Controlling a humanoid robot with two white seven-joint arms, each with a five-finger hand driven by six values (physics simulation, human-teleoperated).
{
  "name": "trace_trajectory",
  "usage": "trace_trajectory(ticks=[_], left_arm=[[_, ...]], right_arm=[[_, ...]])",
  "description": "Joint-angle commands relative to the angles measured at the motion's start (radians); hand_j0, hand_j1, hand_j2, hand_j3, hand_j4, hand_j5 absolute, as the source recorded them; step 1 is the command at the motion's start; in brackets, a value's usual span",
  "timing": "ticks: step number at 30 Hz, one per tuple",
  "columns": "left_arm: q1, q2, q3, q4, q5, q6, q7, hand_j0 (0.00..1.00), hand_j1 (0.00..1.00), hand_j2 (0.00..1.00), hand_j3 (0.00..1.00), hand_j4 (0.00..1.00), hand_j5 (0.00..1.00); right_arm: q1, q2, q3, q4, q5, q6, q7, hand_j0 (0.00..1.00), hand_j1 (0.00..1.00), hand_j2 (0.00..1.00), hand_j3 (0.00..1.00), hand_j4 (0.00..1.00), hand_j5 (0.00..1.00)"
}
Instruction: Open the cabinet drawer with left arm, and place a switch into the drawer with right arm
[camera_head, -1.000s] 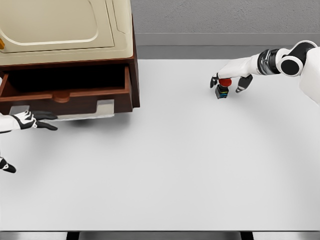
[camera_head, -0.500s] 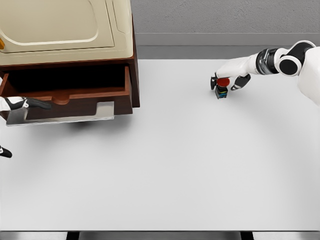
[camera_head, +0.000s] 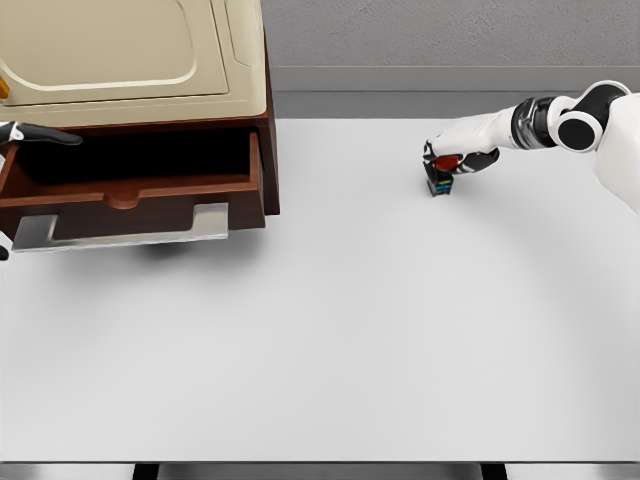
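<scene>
The brown cabinet (camera_head: 268, 150) stands at the back left, under a cream top. Its drawer (camera_head: 140, 198) is pulled out, with a dark hollow inside and a silver handle plate (camera_head: 120, 234) along its front. My left hand (camera_head: 40, 134) shows at the picture's left edge, above the drawer's back left corner. Its fingers are stretched out and hold nothing. At the back right the switch (camera_head: 440, 184), a small dark block with a red button, stands on the white table (camera_head: 330, 330). My right hand (camera_head: 450, 160) is curled around its red top.
A grey wall runs behind the table. The table's front edge lies near the bottom of the picture, and its back edge runs just behind the switch. The cabinet's cream top (camera_head: 130, 50) overhangs the drawer opening.
My left hand has risen from below the drawer front to above the drawer's left end. My right hand's fingers have drawn in around the switch's red top. The switch has barely shifted.
</scene>
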Motion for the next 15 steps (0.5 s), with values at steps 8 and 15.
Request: trace_trajectory(ticks=[8, 15], left_arm=[[-0.003, -0.041, 0.002, -0.007, -0.029, -0.03, 0.0, 1.0, 1.0, 1.0, 1.0, 1.0, 1.0], [-0.003, -0.05, 0.005, 0.03, -0.034, -0.032, 0.0, 1.0, 1.0, 1.0, 1.0, 1.0, 1.0]], right_arm=[[-0.008, 0.002, -0.1, -0.077, -0.017, 0.004, 0.005, 0.37, 0.37, 0.37, 0.37, 0.37, 0.37], [-0.009, -0.012, -0.159, -0.201, -0.023, 0.004, 0.005, 0.38, 0.38, 0.38, 0.38, 0.38, 0.38]])
